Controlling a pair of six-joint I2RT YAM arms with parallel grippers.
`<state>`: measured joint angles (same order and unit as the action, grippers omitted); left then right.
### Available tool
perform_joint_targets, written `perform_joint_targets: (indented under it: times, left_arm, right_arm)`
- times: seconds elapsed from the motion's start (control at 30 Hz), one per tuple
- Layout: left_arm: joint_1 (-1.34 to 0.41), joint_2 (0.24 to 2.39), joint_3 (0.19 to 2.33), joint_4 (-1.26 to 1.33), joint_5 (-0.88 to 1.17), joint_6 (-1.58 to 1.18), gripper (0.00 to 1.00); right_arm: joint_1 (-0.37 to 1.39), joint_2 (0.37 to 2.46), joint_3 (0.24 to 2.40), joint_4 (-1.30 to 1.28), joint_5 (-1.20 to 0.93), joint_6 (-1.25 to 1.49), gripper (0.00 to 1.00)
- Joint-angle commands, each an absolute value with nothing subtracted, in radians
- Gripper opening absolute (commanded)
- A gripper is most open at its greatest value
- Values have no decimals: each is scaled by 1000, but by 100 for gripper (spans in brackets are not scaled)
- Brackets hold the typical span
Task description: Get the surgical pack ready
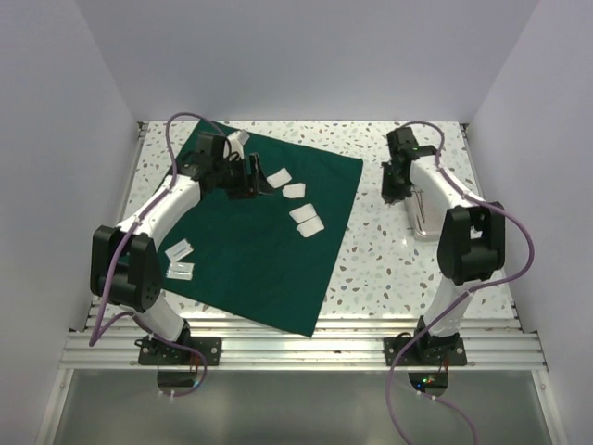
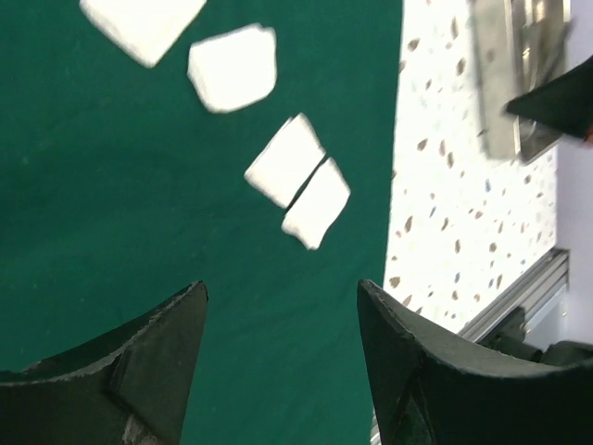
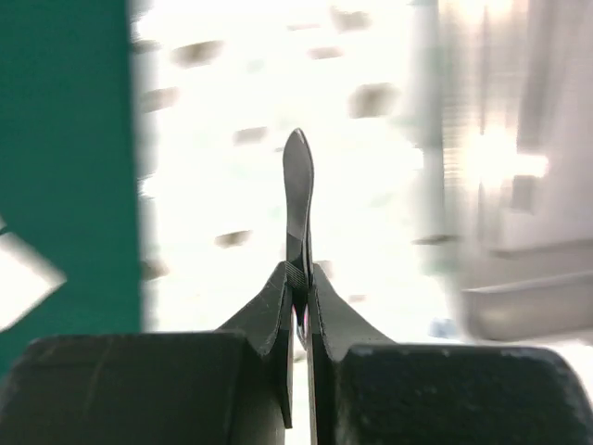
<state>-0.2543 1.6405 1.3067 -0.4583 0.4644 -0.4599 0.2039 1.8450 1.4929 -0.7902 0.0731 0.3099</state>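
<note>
- Dark green cloth (image 1: 269, 241) spread flat on the table, lightly creased, directly beneath the left gripper (image 2: 283, 352).
- Left fingers (image 2: 157, 371) held wide apart above the cloth, nothing between them.
- Ahead of the left fingertips: four white gauze pads (image 2: 284, 159) lying on the cloth, the nearest two touching edge to edge.
- Well behind the left fingers, near that arm's elbow: two small packets, also on the cloth.
- Right gripper (image 3: 298, 287) clamped tight on a thin metal instrument (image 3: 298, 195), its flat rounded end projecting straight out past the fingertips.
- To the right of the right fingers: steel tray (image 3: 519, 306), blurred, standing off the cloth on bare table; contents not legible.
- To the left of the right fingers: cloth edge, with a strip of bare table between.
- Surface: white terrazzo table (image 1: 389, 269) with dark flecks, aluminium rail (image 1: 296, 345) along the near edge.
- Room: plain white walls (image 1: 306, 56) on three sides.
</note>
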Motion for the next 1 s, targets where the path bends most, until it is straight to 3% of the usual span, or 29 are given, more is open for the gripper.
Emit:
perform_joint_targets:
  times: [0.0, 0.13, 0.37, 0.5, 0.77, 0.83, 0.97]
  left_arm:
    - [-245, 1588, 1237, -430, 477, -394, 69]
    - [-245, 1580, 1190, -402, 525, -400, 68]
    - [-271, 1644, 1239, -469, 523, -354, 66]
    - [-336, 1683, 1278, -508, 497, -330, 65]
    - [-391, 1749, 1328, -535, 468, -322, 65]
    - [-399, 1772, 1351, -546, 456, -310, 65]
    - [-434, 1805, 1385, -543, 411, -293, 63]
  right_arm:
    - [77, 1830, 1520, -873, 343, 140, 0]
    - [-30, 1931, 1551, -876, 384, 88, 0]
    - [-63, 2103, 1696, -933, 397, 63, 0]
    - [-72, 2172, 1738, -945, 399, 80, 7]
    - [-71, 2137, 1807, -1028, 416, 167, 60]
    - [-69, 2085, 1816, -1051, 405, 187, 69]
    - [-34, 1962, 1795, -1039, 234, 209, 71]
